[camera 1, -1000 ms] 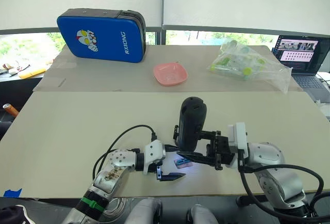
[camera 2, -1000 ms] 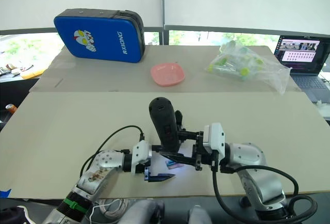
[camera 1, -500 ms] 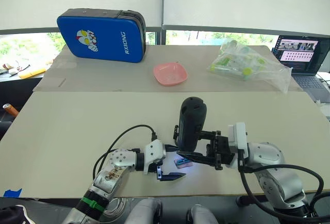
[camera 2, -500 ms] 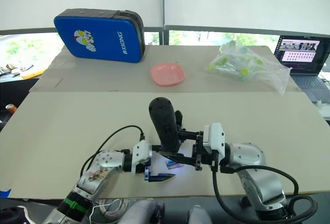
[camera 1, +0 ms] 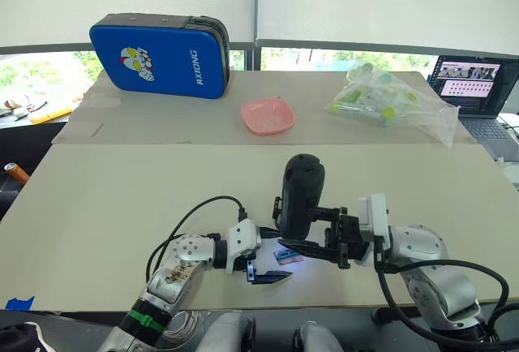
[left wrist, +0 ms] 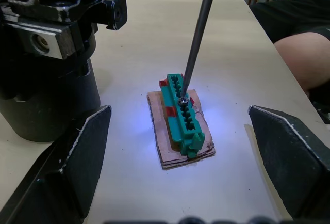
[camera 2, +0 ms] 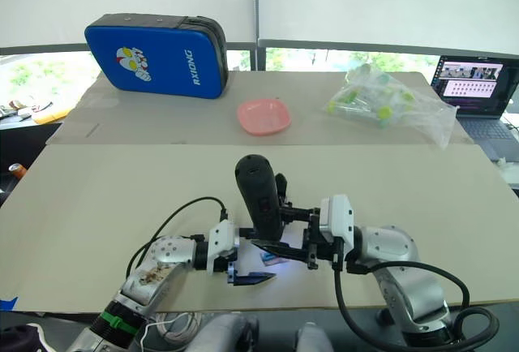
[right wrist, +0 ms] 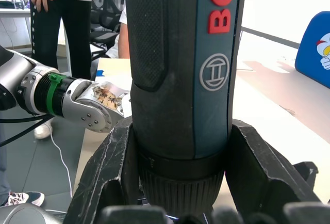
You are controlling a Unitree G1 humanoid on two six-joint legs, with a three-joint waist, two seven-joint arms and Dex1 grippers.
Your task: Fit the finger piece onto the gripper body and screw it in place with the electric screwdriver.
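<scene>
The right gripper is clamped on the screwdriver, held upright with its bit on the green block. The left gripper is spread wide around that block, holding nothing.

Head eyes look down over the table; wrist cameras sit close.
</scene>
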